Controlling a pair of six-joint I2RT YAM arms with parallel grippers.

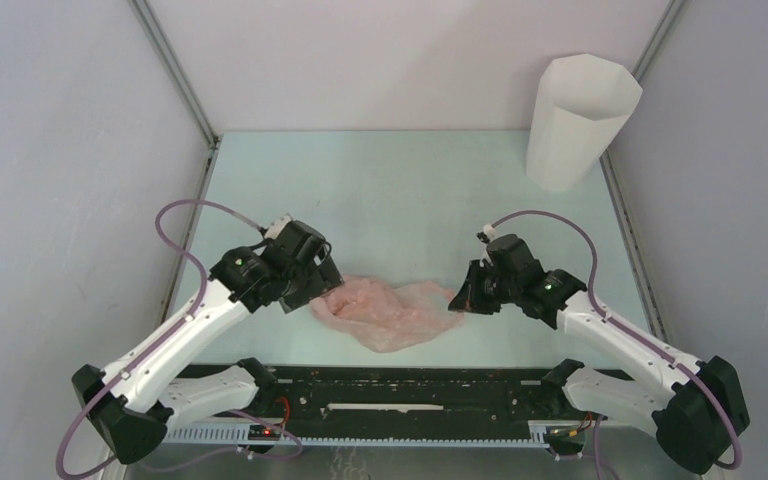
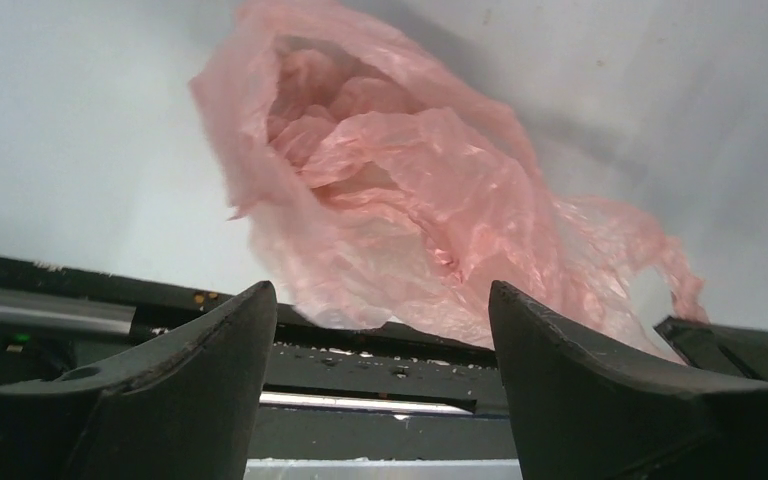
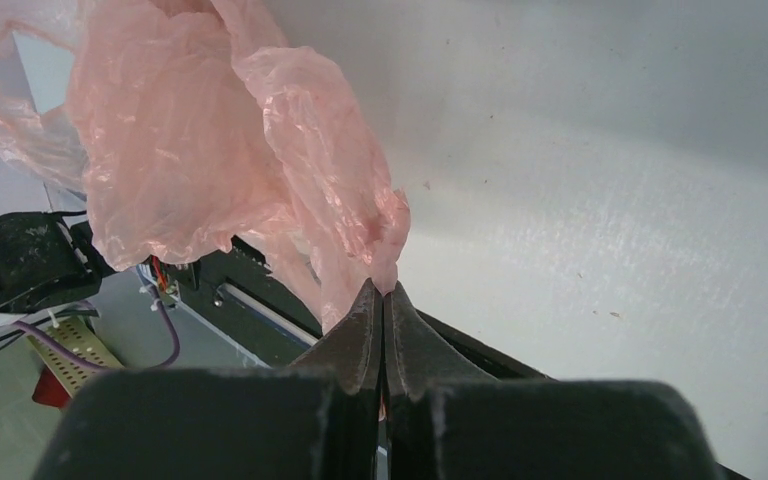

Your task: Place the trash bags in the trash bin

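Note:
The pale-pink trash bag (image 1: 390,312) lies crumpled on the table between the two arms, near the front edge. My right gripper (image 1: 463,298) is shut on the bag's right end; in the right wrist view the film (image 3: 220,150) runs up out of the pinched fingertips (image 3: 384,292). My left gripper (image 1: 312,296) is open at the bag's left end; in the left wrist view the bag (image 2: 400,190) sits just beyond the two spread fingers (image 2: 210,350), nothing between them. The white faceted trash bin (image 1: 578,120) stands upright at the far right corner, away from both grippers.
White walls with metal corner posts (image 1: 175,70) enclose the table on three sides. A black rail (image 1: 410,390) runs along the near edge between the arm bases. Purple cables (image 1: 175,240) loop off both arms.

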